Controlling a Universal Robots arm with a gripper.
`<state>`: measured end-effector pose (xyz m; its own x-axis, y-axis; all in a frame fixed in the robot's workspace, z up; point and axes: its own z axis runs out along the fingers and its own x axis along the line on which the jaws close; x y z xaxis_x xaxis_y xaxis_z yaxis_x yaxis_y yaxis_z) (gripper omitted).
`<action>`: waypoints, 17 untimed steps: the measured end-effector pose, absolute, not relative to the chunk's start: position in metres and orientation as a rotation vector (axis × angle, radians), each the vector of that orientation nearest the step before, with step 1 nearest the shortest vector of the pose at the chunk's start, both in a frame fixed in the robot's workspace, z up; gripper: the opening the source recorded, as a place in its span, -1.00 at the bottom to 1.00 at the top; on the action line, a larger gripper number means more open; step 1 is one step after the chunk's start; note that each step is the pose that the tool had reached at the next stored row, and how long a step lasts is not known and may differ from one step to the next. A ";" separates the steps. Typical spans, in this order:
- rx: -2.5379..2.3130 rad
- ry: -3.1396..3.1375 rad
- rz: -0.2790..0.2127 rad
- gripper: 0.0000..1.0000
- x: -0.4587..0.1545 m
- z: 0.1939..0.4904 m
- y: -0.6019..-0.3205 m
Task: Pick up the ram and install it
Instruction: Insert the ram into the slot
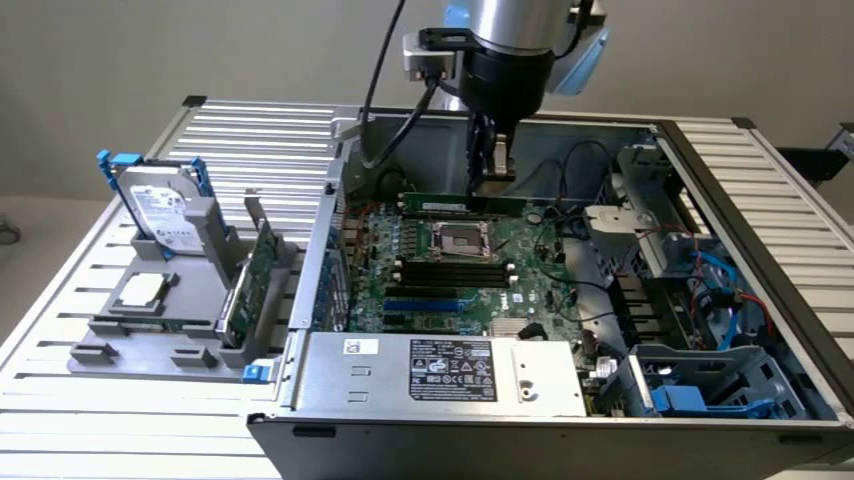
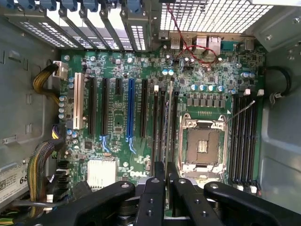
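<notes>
The ram (image 1: 461,206) is a long thin green stick, and my gripper (image 1: 494,178) is shut on its upper edge. It hangs level inside the open computer case, above the motherboard (image 1: 534,280) near the empty processor socket (image 1: 458,240). In the wrist view the ram (image 2: 168,122) shows edge-on between my black fingers (image 2: 154,188). There it lines up with the black memory slots (image 2: 160,127) beside the processor socket (image 2: 203,143). I cannot tell whether its lower edge touches a slot.
The case walls (image 1: 334,190) surround the arm. A power supply (image 1: 441,370) fills the front. A drive cage with blue cables (image 1: 707,290) is at the exterior view's right. On the left, a grey holder (image 1: 160,335) carries a hard drive (image 1: 167,215), a processor chip (image 1: 140,291) and an expansion card (image 1: 256,275).
</notes>
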<state>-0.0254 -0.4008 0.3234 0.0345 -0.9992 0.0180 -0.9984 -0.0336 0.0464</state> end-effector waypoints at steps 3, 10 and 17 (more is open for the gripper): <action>2.226 -2.151 -0.030 -0.73 -0.023 0.318 -0.401; 2.226 -2.151 -0.030 -0.73 -0.020 0.305 -0.402; 2.226 -2.151 -0.030 -0.73 -0.020 0.292 -0.404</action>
<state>-0.0197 -0.4040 0.2925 0.0345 -0.9992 0.0179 -0.9984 -0.0336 0.0464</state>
